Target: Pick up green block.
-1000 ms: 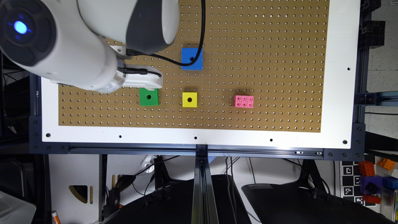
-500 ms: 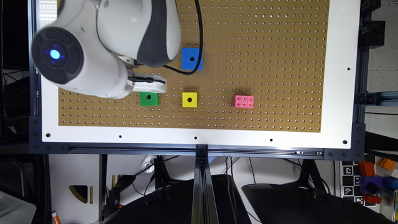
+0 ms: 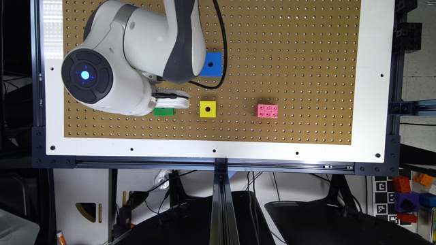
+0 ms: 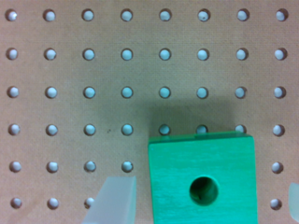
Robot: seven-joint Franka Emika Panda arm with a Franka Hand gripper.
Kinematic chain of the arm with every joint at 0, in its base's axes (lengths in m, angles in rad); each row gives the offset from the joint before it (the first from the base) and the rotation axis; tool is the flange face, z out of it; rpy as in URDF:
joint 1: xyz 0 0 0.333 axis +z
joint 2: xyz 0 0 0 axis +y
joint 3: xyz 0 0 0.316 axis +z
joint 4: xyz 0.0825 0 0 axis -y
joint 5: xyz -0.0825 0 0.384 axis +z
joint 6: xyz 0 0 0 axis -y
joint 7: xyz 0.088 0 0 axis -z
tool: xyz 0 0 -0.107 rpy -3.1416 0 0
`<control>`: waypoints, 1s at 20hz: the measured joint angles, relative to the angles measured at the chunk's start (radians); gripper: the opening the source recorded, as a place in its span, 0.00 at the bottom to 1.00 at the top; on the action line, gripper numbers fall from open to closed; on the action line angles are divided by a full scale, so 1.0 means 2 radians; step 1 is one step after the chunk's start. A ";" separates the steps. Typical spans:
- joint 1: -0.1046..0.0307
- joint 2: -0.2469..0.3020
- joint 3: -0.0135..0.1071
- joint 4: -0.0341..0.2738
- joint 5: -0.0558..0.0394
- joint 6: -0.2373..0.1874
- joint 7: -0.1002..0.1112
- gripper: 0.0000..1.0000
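The green block [image 4: 202, 179] sat on the pegboard [image 3: 289, 51], just beside the yellow block [image 3: 207, 109] – the gripper [image 4: 201, 205] hung over it, fingers [image 4: 114, 200] spread wide on either side. Best to descend squarely, centred, before closing – not yet gripped

No readable words, brands or numbers are showing anywhere; only black-and-white square marker patterns [image 3: 383, 199], carrying no legible text, are sitting on a panel at the exterior view's lower right.
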 joint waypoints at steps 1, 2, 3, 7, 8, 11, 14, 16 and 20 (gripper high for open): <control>0.000 0.000 0.001 0.000 0.0000 0.000 0.000 1.00; 0.000 0.000 0.001 0.001 0.0000 0.000 0.000 1.00; 0.000 0.002 0.001 0.001 0.0000 0.000 0.000 1.00; 0.000 0.017 0.002 0.007 0.0000 0.004 0.000 1.00; 0.000 0.021 0.002 0.011 0.0000 0.004 0.000 1.00; 0.000 0.033 0.002 0.017 0.0000 0.006 0.000 1.00; 0.000 0.052 0.001 0.023 -0.0001 0.018 0.000 1.00; 0.000 0.053 0.002 0.025 -0.0001 0.018 0.000 1.00; -0.001 0.053 0.002 0.025 -0.0001 0.019 0.000 0.00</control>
